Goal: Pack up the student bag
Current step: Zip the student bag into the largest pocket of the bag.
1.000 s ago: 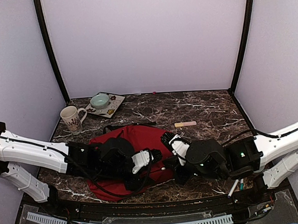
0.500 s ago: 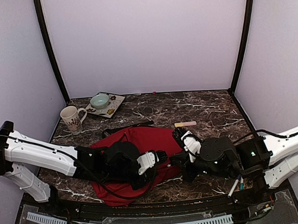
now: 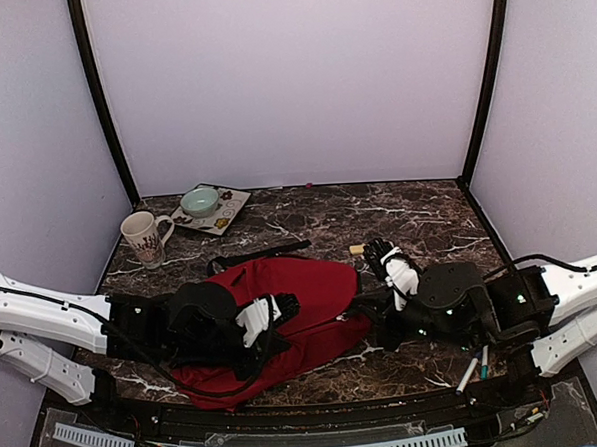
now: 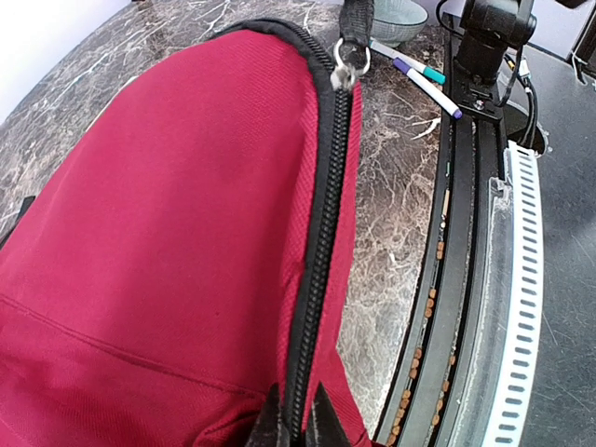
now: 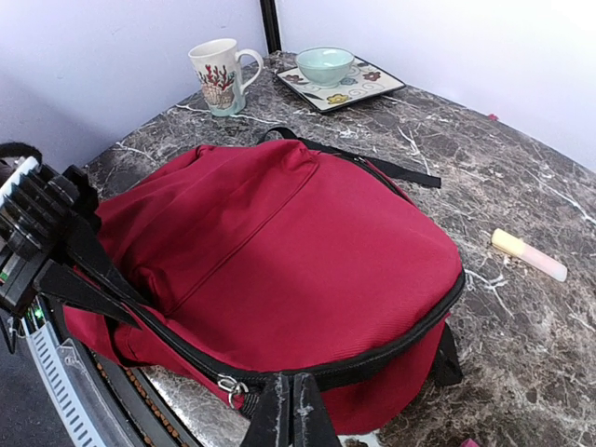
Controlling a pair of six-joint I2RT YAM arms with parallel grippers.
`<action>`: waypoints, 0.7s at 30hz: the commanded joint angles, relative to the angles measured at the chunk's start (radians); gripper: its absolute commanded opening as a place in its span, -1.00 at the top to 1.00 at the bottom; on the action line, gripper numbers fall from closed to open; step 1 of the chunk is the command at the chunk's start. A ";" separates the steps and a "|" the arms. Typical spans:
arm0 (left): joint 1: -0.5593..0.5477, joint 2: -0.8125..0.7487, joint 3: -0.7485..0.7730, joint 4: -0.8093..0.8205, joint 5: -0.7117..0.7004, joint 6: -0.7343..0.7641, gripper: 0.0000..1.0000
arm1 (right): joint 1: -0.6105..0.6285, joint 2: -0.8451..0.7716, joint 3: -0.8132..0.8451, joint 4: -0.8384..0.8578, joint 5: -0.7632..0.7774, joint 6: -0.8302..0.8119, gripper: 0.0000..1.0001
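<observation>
The student bag (image 3: 302, 293) is a dark-red backpack lying flat near the table's front edge, its black zipper (image 4: 321, 233) closed along the stretch in view. My left gripper (image 3: 286, 307) is shut on the bag's zipper seam (image 4: 298, 410), one fingertip on each side. At the bag's front right corner my right gripper (image 3: 364, 320) is shut on the black pull tab behind the silver zipper slider (image 5: 229, 387); the same slider (image 4: 345, 65) shows in the left wrist view.
Two pens (image 3: 472, 371) lie by the right arm's base. A pink and yellow marker (image 5: 529, 255) lies behind the bag. A mug (image 3: 145, 238) and a bowl (image 3: 200, 201) on a patterned plate (image 3: 226, 217) stand at the back left.
My left gripper has closed on the zipper seam. The right gripper moved right and farther back with the pull tab, and the bag shifted right and stretched out.
</observation>
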 commanded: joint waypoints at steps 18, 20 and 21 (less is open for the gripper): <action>0.002 -0.097 0.016 -0.228 -0.048 -0.064 0.78 | -0.100 -0.041 -0.020 0.029 -0.080 -0.032 1.00; 0.002 -0.080 0.045 -0.240 -0.043 -0.071 0.51 | -0.100 -0.030 -0.019 0.059 -0.113 -0.042 1.00; 0.002 -0.071 0.060 -0.241 -0.031 -0.078 0.32 | -0.099 -0.021 -0.016 0.071 -0.129 -0.046 1.00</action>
